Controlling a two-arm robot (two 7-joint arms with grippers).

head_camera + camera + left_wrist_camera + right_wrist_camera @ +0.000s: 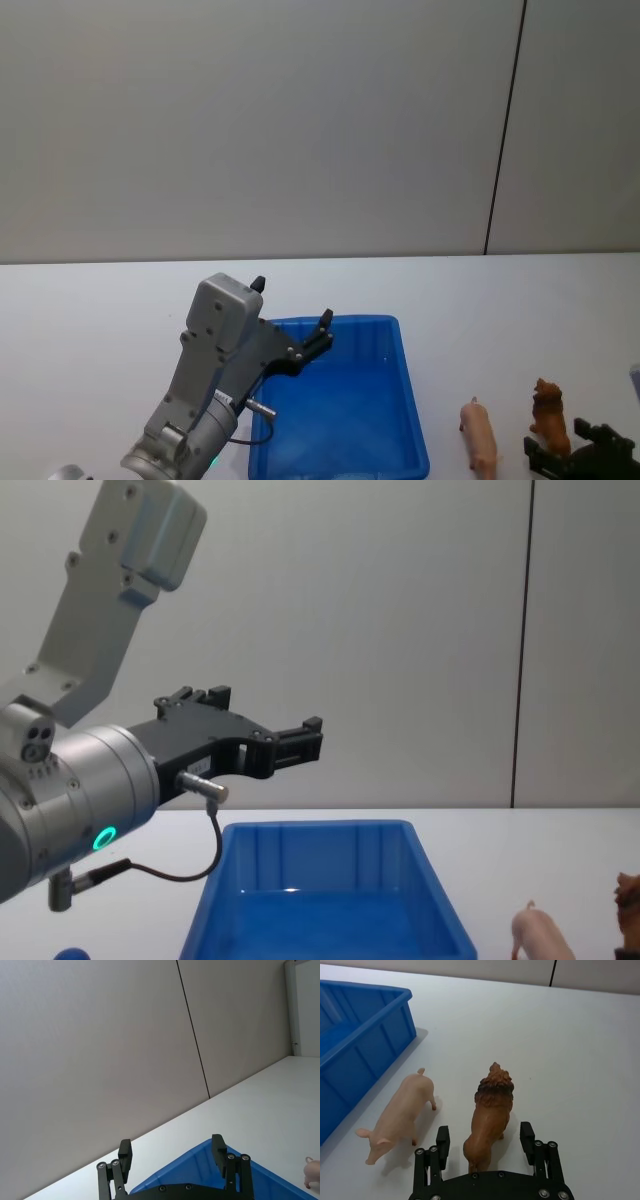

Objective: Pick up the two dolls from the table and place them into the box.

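Note:
On the white table the brown lion stands between the fingers of my right gripper, which is open around its hindquarters without clamping it. The pale pink pig stands beside the lion, between it and the blue box. From the head view, the pig and lion are right of the box, with the right gripper at the lion. My left gripper hovers open and holds nothing above the box's left side.
A grey wall with a dark vertical seam rises behind the table. Bare tabletop lies beyond the box and to the far right of the lion. The left arm's grey housing stands tall at the left.

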